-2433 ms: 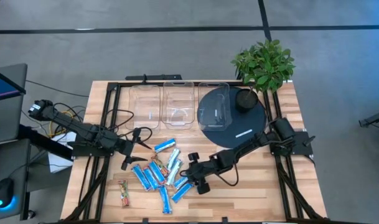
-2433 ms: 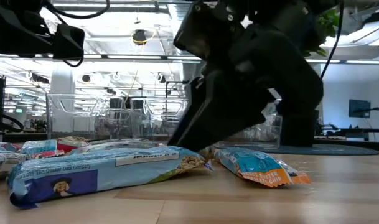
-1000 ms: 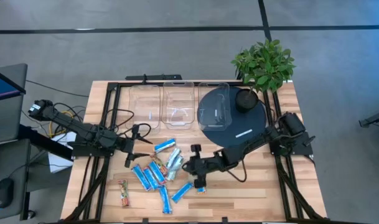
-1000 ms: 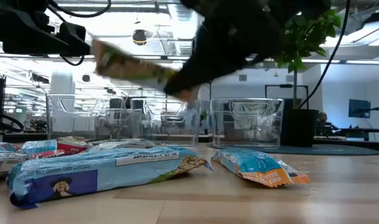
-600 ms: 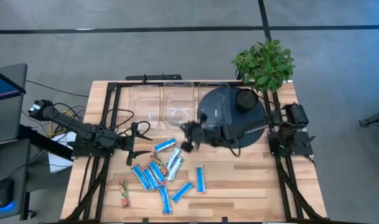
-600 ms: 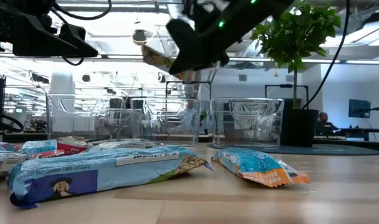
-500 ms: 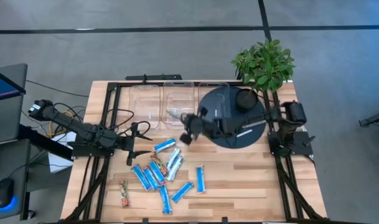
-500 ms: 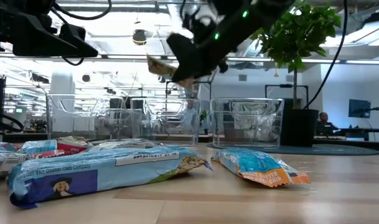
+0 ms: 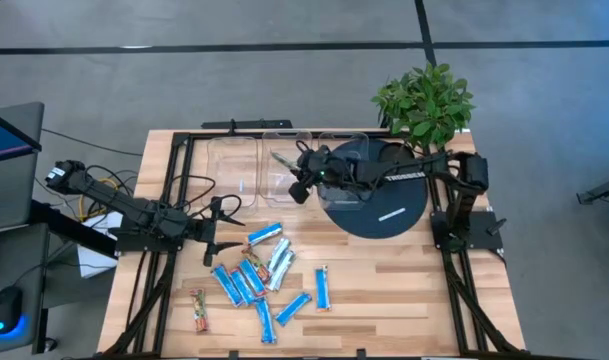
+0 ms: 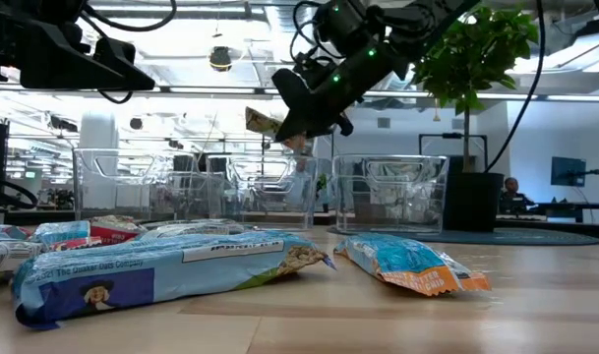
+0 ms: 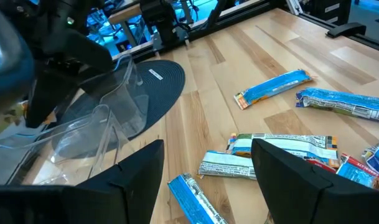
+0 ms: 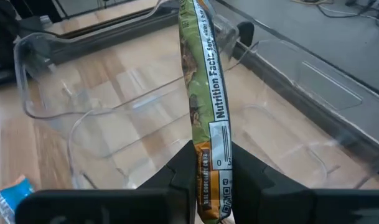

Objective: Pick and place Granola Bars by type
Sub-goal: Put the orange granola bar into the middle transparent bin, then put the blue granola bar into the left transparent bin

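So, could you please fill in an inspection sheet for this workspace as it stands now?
Surface: wooden table, dark round mat at the back right.
Job's things: blue granola bars scattered front left; green bar held over the middle clear bin.
Clutter: potted plant.
End effectors: right end effector shut on the green bar; left end effector open, beside the pile.
Cables: loose wires at the left edge.
Surroundings: grey floor, open room behind.

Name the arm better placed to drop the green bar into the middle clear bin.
Right. The right pincer is shut on the green bar and hangs over the middle bin. The left pincer is open, holding nothing, beside the bars on the table.
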